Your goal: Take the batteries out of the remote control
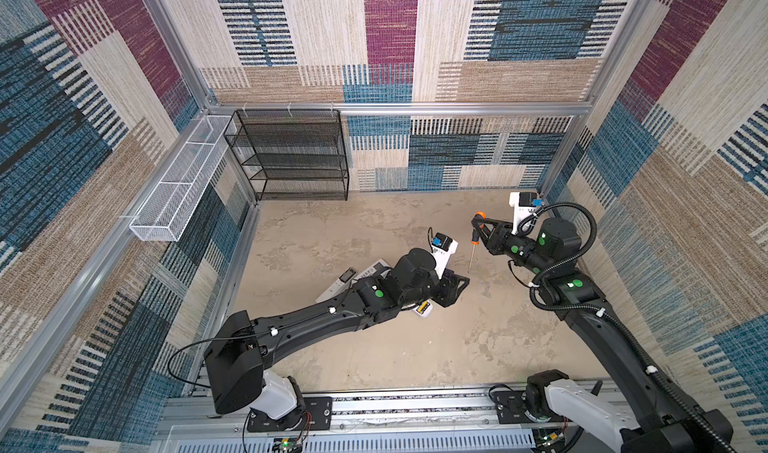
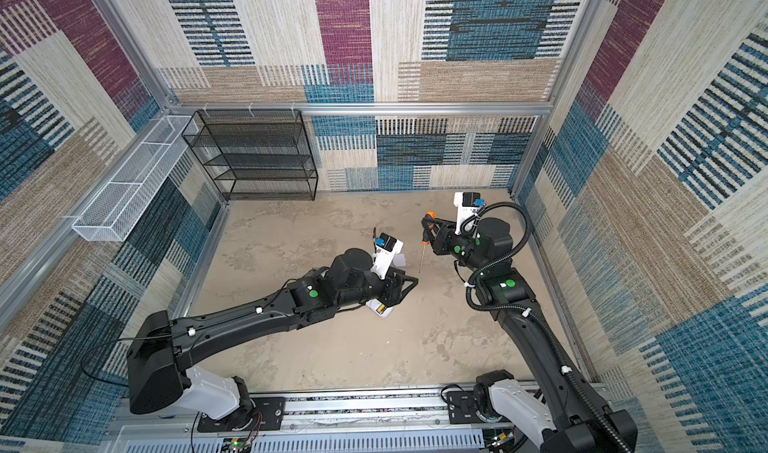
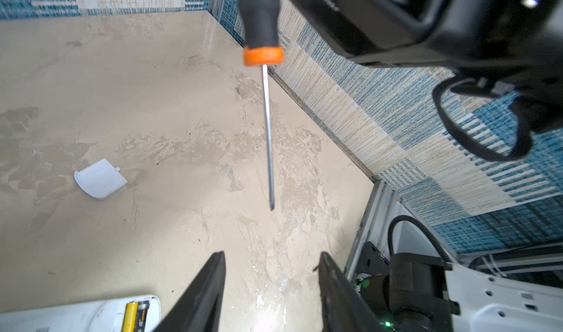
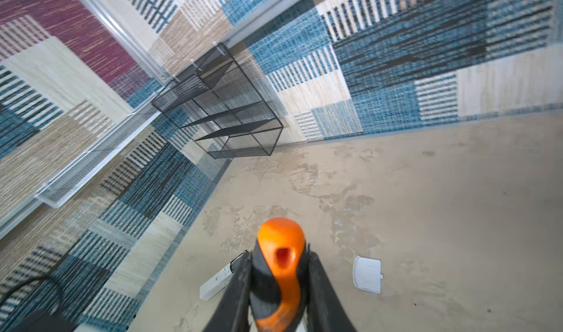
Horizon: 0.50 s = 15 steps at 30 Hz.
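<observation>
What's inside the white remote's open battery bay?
A yellow battery beside a black battery. Rest of the bay is out of frame; the left arm covers it in both top views.

A screwdriver (image 3: 267, 126) with orange-and-black handle is nearly upright, its tip pointing down at the beige table (image 1: 374, 347); a small white plastic cover (image 3: 100, 179) lies flat near the tip, apart from it; a black mesh shelf (image 1: 291, 156) stands at the back wall; beside it a white wire basket (image 1: 174, 189) hangs on the side wall.
</observation>
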### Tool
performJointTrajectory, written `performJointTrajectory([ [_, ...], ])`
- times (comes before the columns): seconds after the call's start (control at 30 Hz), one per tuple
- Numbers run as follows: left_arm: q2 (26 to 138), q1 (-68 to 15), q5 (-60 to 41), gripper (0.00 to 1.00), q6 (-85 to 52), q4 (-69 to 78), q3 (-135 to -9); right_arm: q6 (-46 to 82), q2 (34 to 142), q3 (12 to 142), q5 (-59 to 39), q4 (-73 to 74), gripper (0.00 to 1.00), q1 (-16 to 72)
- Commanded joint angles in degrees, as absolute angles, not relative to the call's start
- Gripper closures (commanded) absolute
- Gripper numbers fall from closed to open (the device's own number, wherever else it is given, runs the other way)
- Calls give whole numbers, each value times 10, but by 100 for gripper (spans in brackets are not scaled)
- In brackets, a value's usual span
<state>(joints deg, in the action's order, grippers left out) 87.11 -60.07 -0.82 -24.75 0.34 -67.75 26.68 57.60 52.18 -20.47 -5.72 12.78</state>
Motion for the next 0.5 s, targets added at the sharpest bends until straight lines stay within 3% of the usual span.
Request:
performJointTrajectory([
  [0.0, 893, -615, 78, 48, -200, 23, -703, 300, 581, 532, -155, -111, 100, 130],
  [0.33, 989, -617, 69, 51, -195, 30, -789, 320, 583, 530, -158, -138, 100, 132],
  [0.47, 1010, -616, 57, 61, -197, 32, -806, 318, 583, 532, -152, -147, 100, 131],
])
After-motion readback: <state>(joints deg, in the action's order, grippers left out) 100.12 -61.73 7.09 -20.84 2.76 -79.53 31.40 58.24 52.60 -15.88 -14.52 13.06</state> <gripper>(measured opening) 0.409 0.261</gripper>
